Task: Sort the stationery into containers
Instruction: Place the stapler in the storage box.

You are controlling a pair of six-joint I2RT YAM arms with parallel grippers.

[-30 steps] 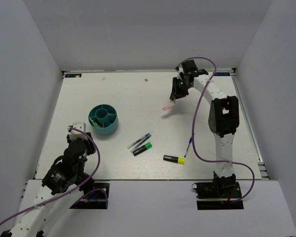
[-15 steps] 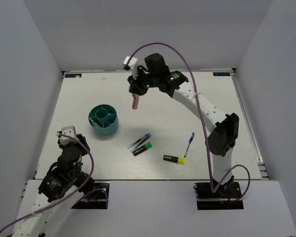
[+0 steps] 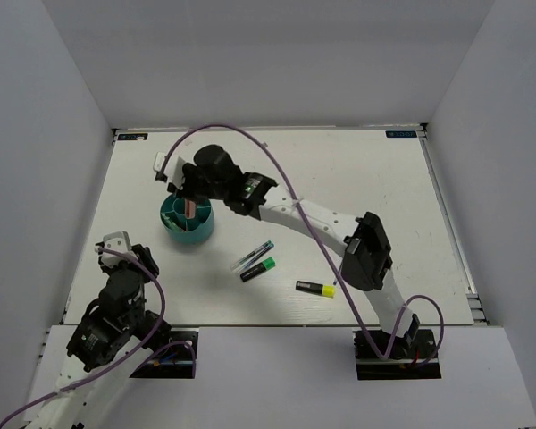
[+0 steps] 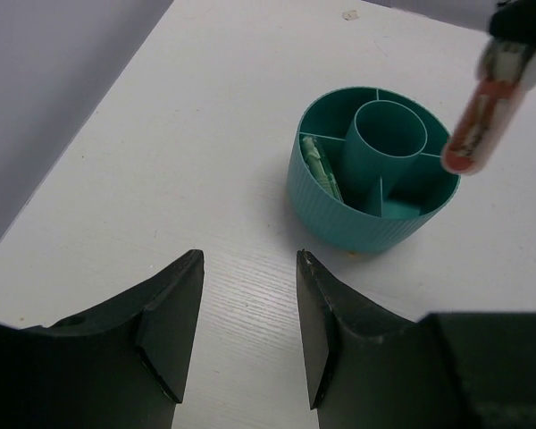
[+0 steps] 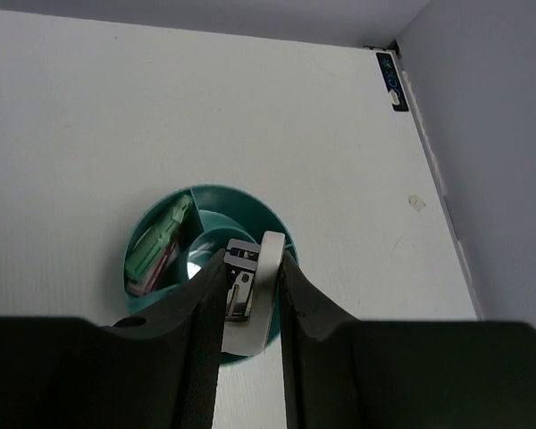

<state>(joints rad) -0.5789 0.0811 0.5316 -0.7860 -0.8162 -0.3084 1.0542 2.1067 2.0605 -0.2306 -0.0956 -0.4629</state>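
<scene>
Right pincer [image 5: 252, 268] clamps the pink-white piece [image 4: 482, 116], suspended above the teal organiser [image 3: 189, 236], which stands at the counter's [image 3: 339, 179] 9 o'clock. Mint-green piece [image 5: 161, 239] lies in an outer compartment. Left pincer [image 4: 246, 304] half open, empty.

No writing can be read in any view. A small dark sticker [image 5: 391, 82] sits at a far corner of the table [image 5: 250, 107] (blue and white marks on it, too blurred to make out). From above, another edge label [image 3: 402, 134] is too small to read.
</scene>
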